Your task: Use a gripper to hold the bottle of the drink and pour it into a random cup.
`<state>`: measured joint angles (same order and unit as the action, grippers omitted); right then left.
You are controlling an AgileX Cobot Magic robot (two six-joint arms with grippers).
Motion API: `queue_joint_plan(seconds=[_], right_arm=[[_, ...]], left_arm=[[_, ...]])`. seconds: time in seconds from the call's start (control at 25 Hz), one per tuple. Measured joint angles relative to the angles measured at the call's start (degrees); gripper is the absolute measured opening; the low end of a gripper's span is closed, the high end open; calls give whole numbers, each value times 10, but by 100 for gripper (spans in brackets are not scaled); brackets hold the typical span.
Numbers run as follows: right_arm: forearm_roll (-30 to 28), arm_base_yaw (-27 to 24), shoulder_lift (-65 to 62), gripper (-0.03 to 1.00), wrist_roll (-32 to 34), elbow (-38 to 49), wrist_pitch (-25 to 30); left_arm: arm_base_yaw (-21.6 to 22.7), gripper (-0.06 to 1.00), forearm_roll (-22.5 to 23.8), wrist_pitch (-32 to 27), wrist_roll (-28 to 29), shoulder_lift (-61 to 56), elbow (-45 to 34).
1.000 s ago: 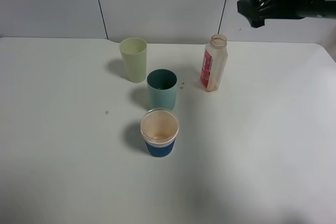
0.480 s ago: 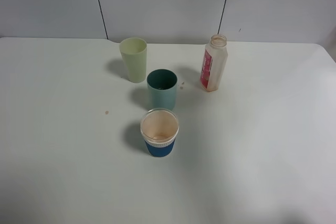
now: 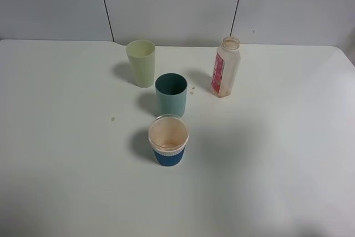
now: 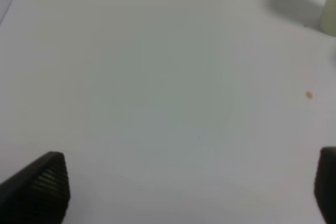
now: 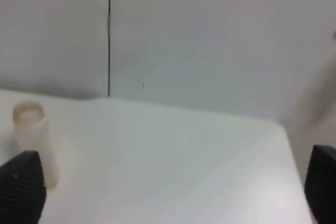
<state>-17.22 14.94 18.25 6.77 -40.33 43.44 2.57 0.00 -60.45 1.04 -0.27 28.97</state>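
Three cups and one bottle stand on the counter. The bottle of the drink is upright at upper right of centre, open neck up. The cup sits central. The right hand and left hand are spread apart, holding nothing.
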Motion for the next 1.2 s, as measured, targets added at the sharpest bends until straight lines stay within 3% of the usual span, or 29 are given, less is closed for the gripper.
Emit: queue_joint_plan(seconds=[0.28, 0.52, 0.8, 1.2], right_arm=[[76, 0, -81, 99, -30, 79, 28], [132, 0, -87, 99, -94, 105, 83], [142, 0, -88, 99, -104, 107, 85], [155, 0, -88, 99, -99, 113, 171]], left_arm=[[0, 93, 0, 0, 0, 0, 0], [0, 93, 3, 0, 0, 0, 0], [0, 93, 0, 0, 0, 0, 0], [0, 93, 0, 0, 0, 0, 0]])
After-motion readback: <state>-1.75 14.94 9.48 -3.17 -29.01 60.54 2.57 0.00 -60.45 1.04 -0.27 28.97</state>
